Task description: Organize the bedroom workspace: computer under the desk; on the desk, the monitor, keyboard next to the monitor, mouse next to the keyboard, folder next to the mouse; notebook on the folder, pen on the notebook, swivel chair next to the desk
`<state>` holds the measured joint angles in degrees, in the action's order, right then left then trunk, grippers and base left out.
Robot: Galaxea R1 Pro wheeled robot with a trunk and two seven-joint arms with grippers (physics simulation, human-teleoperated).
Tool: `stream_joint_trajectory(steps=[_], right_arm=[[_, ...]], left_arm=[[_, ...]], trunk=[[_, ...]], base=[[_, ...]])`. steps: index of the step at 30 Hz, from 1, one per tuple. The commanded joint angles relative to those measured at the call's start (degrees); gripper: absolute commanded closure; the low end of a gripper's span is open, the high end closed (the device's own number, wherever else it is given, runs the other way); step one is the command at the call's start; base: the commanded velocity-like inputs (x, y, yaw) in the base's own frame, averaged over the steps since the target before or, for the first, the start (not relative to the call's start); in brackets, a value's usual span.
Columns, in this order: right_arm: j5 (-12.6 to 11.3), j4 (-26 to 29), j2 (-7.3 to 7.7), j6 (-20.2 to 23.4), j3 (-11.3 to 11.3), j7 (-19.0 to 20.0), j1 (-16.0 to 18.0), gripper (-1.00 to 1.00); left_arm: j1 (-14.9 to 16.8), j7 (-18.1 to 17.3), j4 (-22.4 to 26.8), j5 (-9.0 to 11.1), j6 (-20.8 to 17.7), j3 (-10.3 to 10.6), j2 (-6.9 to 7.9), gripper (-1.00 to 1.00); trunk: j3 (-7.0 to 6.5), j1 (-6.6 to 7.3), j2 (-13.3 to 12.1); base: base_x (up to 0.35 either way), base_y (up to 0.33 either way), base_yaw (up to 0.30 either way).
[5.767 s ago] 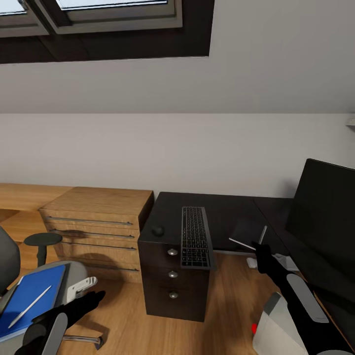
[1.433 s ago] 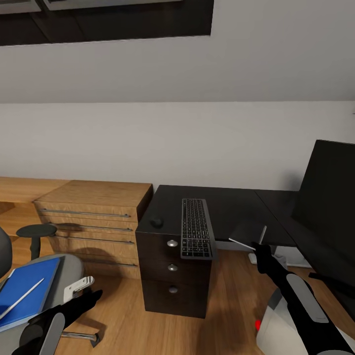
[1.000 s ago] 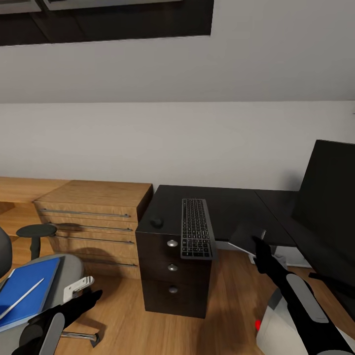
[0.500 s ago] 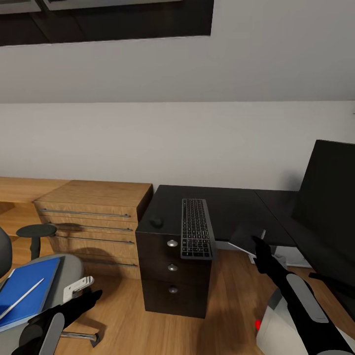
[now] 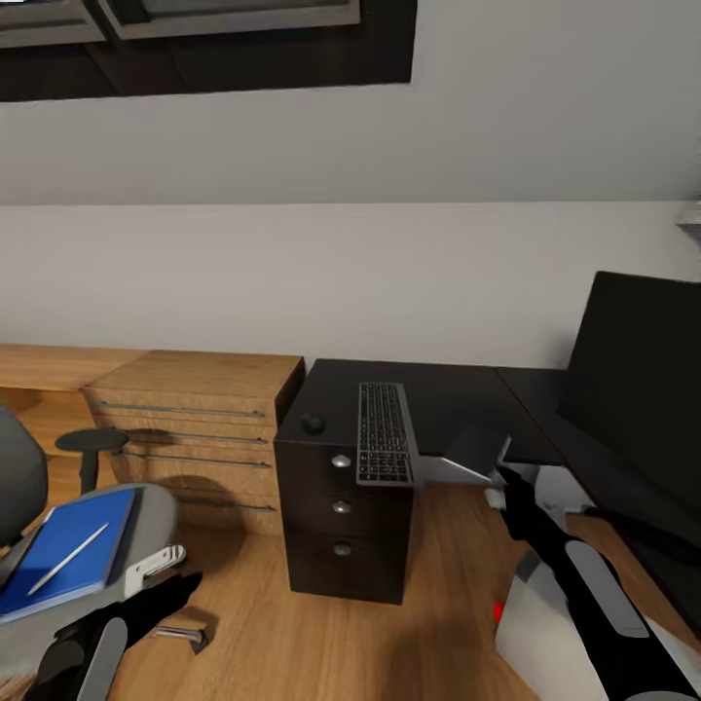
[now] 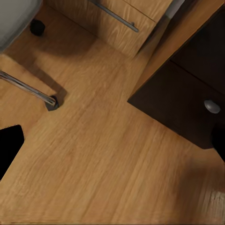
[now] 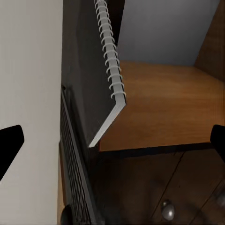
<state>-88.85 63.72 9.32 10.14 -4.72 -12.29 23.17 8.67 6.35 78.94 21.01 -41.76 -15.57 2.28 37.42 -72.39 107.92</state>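
Now that the notebook [image 5: 474, 452] has left the right gripper [image 5: 506, 477], it lies on the front edge of the desk [image 5: 458, 394], partly overhanging — half a second ago its edge was still at the fingertips. In the right wrist view the spiral-bound notebook [image 7: 104, 89] sits apart from both dark fingertips [image 7: 10, 140], which stand wide apart and hold nothing. The left gripper [image 5: 180, 587] hangs low over the floor beside the swivel chair [image 5: 146, 526], spread wide as well, and empty. The camera has also shifted slightly since then, so disregard the apparent drift of the furniture. The keyboard [image 5: 384, 443] and mouse [image 5: 313, 424] rest on the desk, well apart from the monitor [image 5: 633, 389]. The folder [image 5: 68, 550] and pen [image 5: 66, 558] remain on the chair seat — the stack cannot be built until you bring the folder over
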Motion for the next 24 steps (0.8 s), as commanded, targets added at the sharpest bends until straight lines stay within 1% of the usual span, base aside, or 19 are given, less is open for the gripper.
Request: stream_joint_trajectory(steps=[1,9,12,23,24], right_arm=[[-0.4,0.1,-0.01,0.2,-0.1,-0.4,0.0,-1.00],[-0.4,0.1,-0.01,0.2,0.0,-0.4,0.0,-1.00],[-0.4,0.1,-0.01,0.2,0.0,-0.4,0.0,-1.00],[-0.3,0.0,-0.02,0.2,0.1,-0.4,0.0,-1.00],[-0.3,0.0,-0.07,0.2,0.1,-0.4,0.0,-1.00]], left_arm=[[0.0,0.5,0.1,0.6,-0.3,0.0,0.01,-1.00],[0.0,0.5,0.1,0.6,-0.3,0.0,0.01,-1.00],[0.0,0.5,0.1,0.7,-0.3,0.0,0.01,-1.00],[0.0,0.5,-0.1,0.8,-0.2,0.0,0.01,-1.00],[0.0,0.5,-0.2,0.8,-0.2,0.0,0.01,-1.00]], trunk=[[0.06,0.04,0.0],[0.06,0.04,0.0],[0.06,0.04,0.0],[0.06,0.04,0.0],[-0.12,0.26,-0.4]], base=[[-0.289,0.000,0.000],[-0.285,0.000,0.000],[-0.186,0.000,0.000],[-0.048,0.000,0.000],[-0.007,0.000,0.000]])
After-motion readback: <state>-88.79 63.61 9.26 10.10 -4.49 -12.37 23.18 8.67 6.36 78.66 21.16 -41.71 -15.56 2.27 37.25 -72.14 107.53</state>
